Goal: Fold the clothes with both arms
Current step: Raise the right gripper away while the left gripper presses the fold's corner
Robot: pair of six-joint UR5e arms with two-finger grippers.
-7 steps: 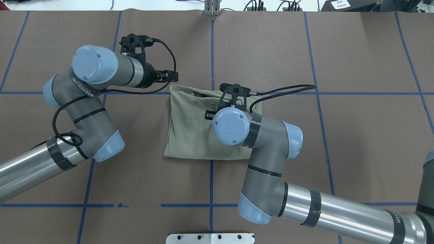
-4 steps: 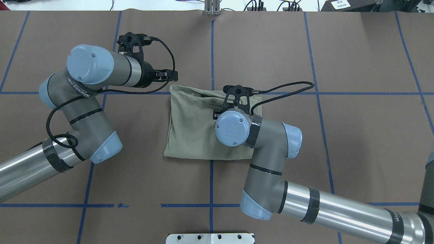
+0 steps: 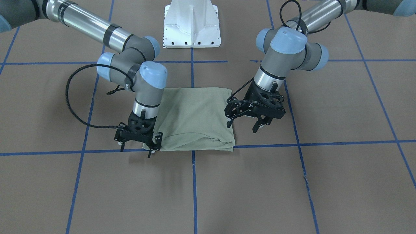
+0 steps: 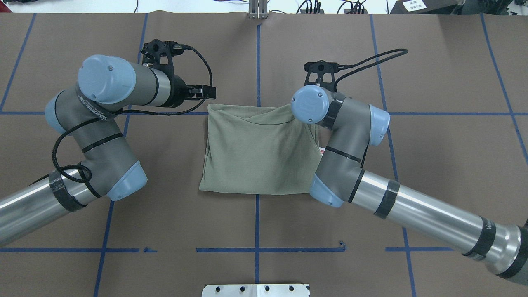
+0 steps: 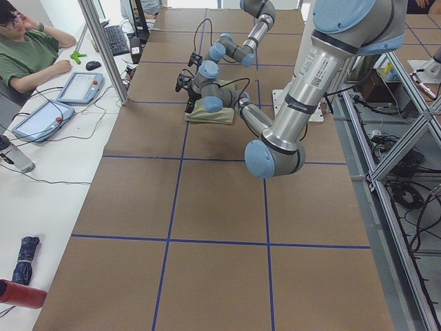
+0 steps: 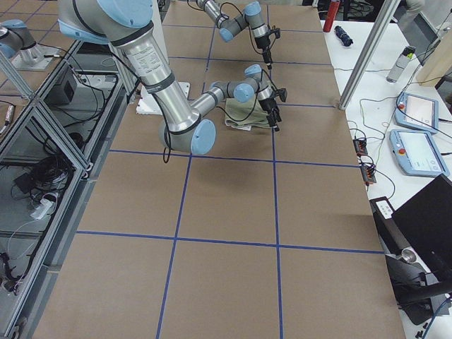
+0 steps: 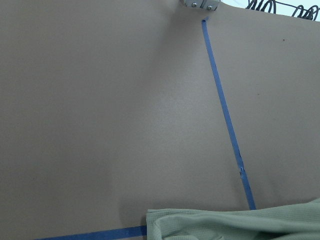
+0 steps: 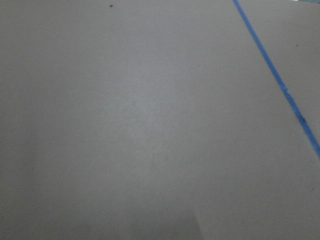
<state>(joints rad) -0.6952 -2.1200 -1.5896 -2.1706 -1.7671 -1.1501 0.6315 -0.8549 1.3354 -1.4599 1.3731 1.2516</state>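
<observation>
**A:** Where's the shirt [image 4: 255, 152]?

**B:** In the middle of the tabletop [image 4: 433, 165], folded into a thick rectangle. Its hang tag [image 4: 321, 152] peeks out at the right edge.

**A:** And the arms?

**B:** The left gripper [image 3: 243, 125] hovers just off the far left corner. Its fingers are spread and hold nothing. The right gripper [image 3: 139, 143] sits low at the far right corner, beside the cloth. Its fingers are also apart, and I see no fabric between them.

**A:** What could go wrong from here?

**B:** The far edge looks loose and rumpled, with several layers bunched together. If the fingers pinch only the top layer, a lift would likely peel the stack open. If one arm grips before the other or pulls harder, the rectangle would probably skew. And low fingers that push sideways before closing could slide the whole bundle across the tabletop.
</observation>
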